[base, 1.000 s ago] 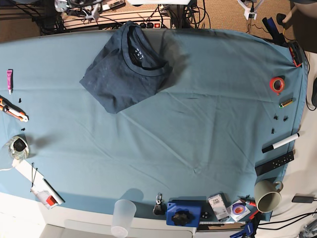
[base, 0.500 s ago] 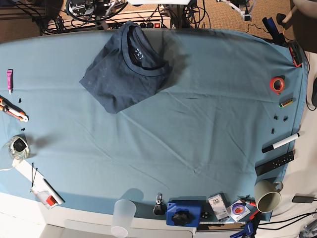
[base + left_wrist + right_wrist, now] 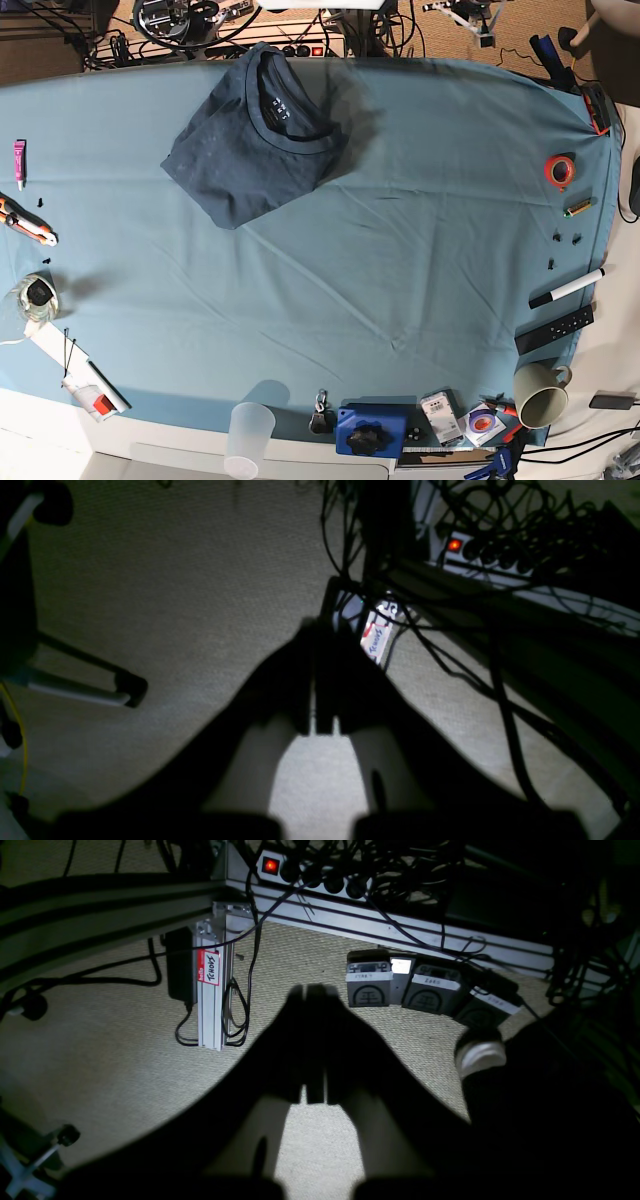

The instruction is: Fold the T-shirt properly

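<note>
Base view: your dark navy-blue short-sleeved cotton T-shirt [image 3: 255,140] lies folded into a compact packet near the far edge of the surface, on the lighter teal-blue table cloth [image 3: 400,250], collar up, corners a bit skewed. It sits exactly where it was a second ago. What has changed is your arms: they have sunk lower beyond the far edge, only bits of them showing at the top. To me that reads as fold finished, arms parking.

Left wrist view: your left hand [image 3: 320,680] is clenched, empty, hanging over beige carpet floor [image 3: 150,605] beside tangled black cables [image 3: 450,605]. No shirt in sight.

Right wrist view: your right hand [image 3: 315,1040] is also clenched on nothing, over carpet near grey labelled boxes [image 3: 400,987]. No shirt here either.
</note>
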You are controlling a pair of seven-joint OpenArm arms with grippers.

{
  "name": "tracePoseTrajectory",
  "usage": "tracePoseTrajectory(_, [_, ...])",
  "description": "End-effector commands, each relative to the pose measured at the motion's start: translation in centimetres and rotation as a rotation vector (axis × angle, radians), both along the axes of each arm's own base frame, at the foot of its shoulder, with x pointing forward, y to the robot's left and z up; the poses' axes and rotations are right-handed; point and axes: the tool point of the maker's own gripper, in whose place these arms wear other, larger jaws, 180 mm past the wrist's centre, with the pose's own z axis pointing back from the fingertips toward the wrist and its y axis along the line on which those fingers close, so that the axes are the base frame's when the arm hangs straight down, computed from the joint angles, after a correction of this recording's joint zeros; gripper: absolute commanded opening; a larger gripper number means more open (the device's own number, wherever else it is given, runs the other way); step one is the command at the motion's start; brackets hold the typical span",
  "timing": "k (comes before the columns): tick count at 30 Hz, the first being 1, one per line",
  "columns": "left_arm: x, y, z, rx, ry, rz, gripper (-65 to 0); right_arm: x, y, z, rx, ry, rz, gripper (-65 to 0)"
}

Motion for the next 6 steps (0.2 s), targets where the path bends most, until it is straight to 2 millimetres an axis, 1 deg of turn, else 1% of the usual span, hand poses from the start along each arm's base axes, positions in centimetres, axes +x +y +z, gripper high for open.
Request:
tracePoseTrajectory(1, [0.14,0.38,0.19,0.008,-0.016,0.002,-65.0,0.34,-0.71,0.21,-0.009,-0.011,-0.004,-65.0])
tracePoseTrajectory(6, [0.37,0.41,0.26,0.009,-0.022,0.002,-65.0,0.33,-0.66,0.2,-0.008,-0.01,-0.004,-65.0])
